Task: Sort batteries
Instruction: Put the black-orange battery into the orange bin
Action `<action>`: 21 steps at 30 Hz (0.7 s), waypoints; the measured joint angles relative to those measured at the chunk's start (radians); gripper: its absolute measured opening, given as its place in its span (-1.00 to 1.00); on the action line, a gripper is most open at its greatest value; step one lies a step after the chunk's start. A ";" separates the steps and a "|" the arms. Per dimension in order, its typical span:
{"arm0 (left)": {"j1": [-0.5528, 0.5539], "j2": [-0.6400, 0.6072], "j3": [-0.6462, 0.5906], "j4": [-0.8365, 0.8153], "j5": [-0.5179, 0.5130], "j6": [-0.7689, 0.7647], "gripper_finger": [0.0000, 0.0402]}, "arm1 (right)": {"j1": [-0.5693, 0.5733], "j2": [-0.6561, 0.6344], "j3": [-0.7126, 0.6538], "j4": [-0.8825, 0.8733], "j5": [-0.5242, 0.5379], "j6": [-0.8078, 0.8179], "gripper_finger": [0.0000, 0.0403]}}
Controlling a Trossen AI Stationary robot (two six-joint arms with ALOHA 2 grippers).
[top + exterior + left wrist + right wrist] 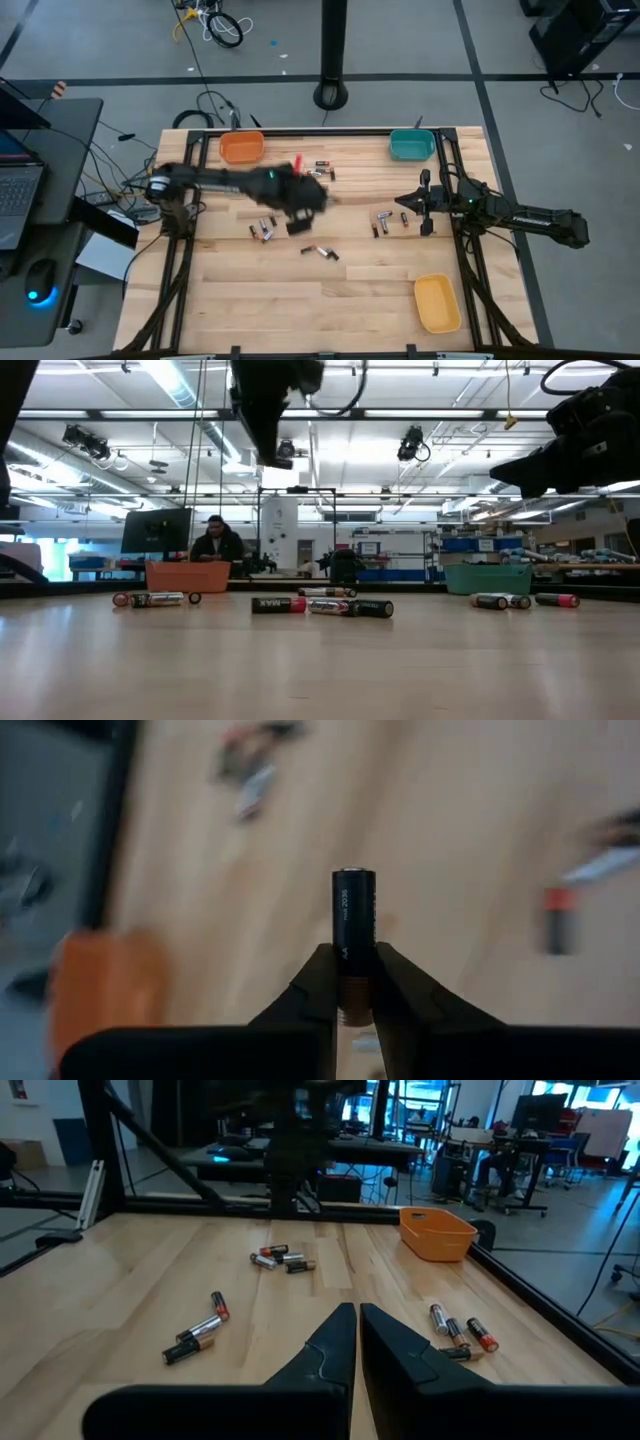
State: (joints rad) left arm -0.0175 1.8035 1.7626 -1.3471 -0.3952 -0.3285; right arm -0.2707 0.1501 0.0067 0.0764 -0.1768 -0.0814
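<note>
My left gripper [353, 955] is shut on one black battery [353, 910] with a reddish end, high above the middle of the table [300, 212]. More batteries lie flat on the wood in small groups: by the left gripper [262, 230], in the middle [320, 252], at the far side [321, 168] and near the right arm [386, 221]. My right gripper [356, 1330] waits shut at the table's right side [412, 200], level above the wood, holding nothing. My left gripper pinches the battery's reddish end [353, 988] between its two fingers [318, 988]. The fingers slant down from above and lie along the battery, whose black body sticks out past the fingertips. The battery is lifted clear of the table.
An orange bin [241, 148] stands at the far left, a teal bin [411, 145] at the far right and a yellow bin [437, 302] at the near right. In the low view a person [217, 544] sits beyond the table's far edge.
</note>
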 joint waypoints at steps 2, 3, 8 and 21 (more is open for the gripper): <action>0.072 -0.023 -0.001 -0.052 -0.009 -0.023 -0.78 | 0.000 0.000 0.000 0.000 0.000 0.000 -0.85; 0.110 -0.036 -0.001 -0.076 -0.011 -0.041 -0.78 | 0.000 0.000 0.000 0.002 0.000 0.000 -0.85; 0.308 -0.058 -0.001 -0.131 -0.017 -0.048 -0.78 | 0.000 0.000 0.000 0.002 0.000 0.000 -0.85; 0.583 -0.063 -0.002 -0.003 -0.023 0.030 -0.78 | 0.000 0.000 0.000 0.004 0.000 0.000 -0.85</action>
State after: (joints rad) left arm 0.5650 1.7405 1.7610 -1.3502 -0.4185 -0.2987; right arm -0.2707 0.1501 0.0063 0.0807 -0.1768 -0.0814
